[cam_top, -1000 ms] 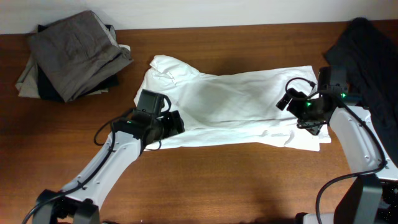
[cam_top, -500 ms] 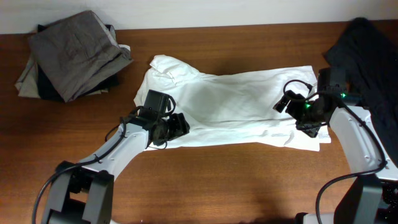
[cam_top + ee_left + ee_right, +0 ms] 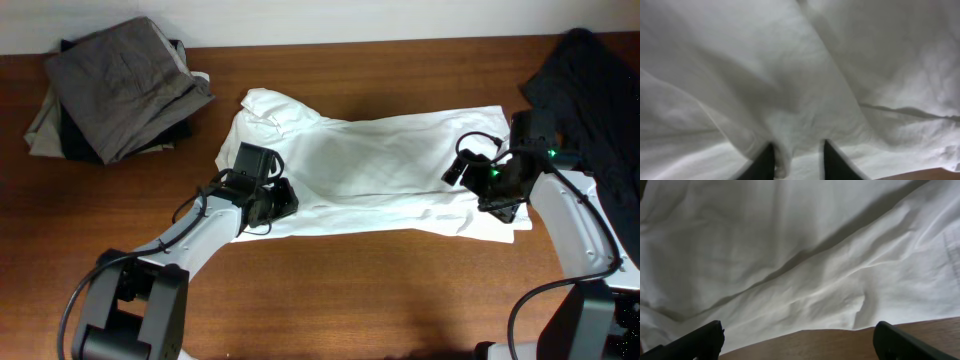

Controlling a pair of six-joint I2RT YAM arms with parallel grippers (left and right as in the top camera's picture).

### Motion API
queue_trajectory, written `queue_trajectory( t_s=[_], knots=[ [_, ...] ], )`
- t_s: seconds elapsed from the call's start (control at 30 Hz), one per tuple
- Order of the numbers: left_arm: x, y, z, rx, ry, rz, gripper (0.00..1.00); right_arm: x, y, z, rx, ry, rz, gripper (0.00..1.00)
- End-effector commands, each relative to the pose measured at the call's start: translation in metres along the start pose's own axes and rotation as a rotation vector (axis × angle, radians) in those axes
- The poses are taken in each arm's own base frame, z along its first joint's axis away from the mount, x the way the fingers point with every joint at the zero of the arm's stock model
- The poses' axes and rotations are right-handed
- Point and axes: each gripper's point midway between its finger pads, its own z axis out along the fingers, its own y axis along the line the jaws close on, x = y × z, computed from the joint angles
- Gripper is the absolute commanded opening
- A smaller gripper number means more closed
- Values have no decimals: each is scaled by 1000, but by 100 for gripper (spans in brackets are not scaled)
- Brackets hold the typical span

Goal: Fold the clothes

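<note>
At the far left corner of the counter (image 3: 350,300): a stack of folded grey-brown trousers (image 3: 125,85), well apart from the work.

Next along, the left pincer (image 3: 798,145), down on the near left part of the white T-shirt (image 3: 370,170). Narrowed onto a raised fold of cloth by the left finger, the gap still partly open. Reads as still closing on the shirt itself, not a hover.

Spread across the middle of the counter, the shirt. Long axis left to right, roughly parallel to the near edge; sleeve and collar end toward the far left, hem end toward the right. Looks doubled lengthwise into a band, with only one sleeve showing.

From the left pincer, stretches away to the right and toward the far edge; from the right pincer (image 3: 797,326), away to the left.

Over the near right corner of the shirt, that right pincer: spread wide, grasping nothing, cloth below and bare wood just past the hem.

One arm at each end, so neither nearer overall. Probably calls for a hold on the left and a matching one on the right before any carrying of one end over the other.

At the far right corner, a dark charcoal garment (image 3: 590,80), near the shirt's right end.

No brand, print or readable writing anywhere; neck label not made out.
</note>
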Motion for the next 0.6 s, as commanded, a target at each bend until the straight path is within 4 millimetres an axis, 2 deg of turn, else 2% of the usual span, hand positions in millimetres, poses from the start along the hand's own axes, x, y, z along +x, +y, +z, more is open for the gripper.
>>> queue_trajectory(
  t_s=[0.0, 0.07, 0.13, 0.17, 0.27, 0.33, 0.37, 0.4, 0.43, 0.47, 0.57],
  knots=[
    [-8, -5, -1, 6, -22, 10, 12, -6, 0, -6, 22, -35, -26, 99],
    [-19, -16, -6, 26, -47, 21, 6, -6, 0, -6, 21, -35, -26, 99],
    [-39, -30, -15, 40, -105, 34, 6, -6, 0, -6, 22, -34, -25, 98],
    [-56, -38, -23, 38, -160, 50, 6, -5, 0, -6, 22, -33, -25, 94],
    [-87, -47, -35, 21, -287, 110, 6, -5, 0, -6, 23, -33, -25, 88],
    [-96, -46, -38, 8, -330, 111, 6, -5, 0, -6, 23, -32, -25, 85],
    [-93, -45, -37, 3, -319, 109, 17, -5, 0, -6, 23, -32, -25, 86],
    [-85, -43, -34, 5, -280, 106, 62, -5, -1, -6, 23, -32, -25, 89],
    [-73, -37, -31, -15, -225, 98, 95, -5, -1, -6, 23, -32, -25, 91],
    [-55, -21, -28, -71, -147, 58, 99, -5, -1, -6, 23, -32, -25, 92],
    [-17, 6, -29, -164, 9, -72, 99, -5, 0, -6, 23, -33, -25, 92]
  ],
)
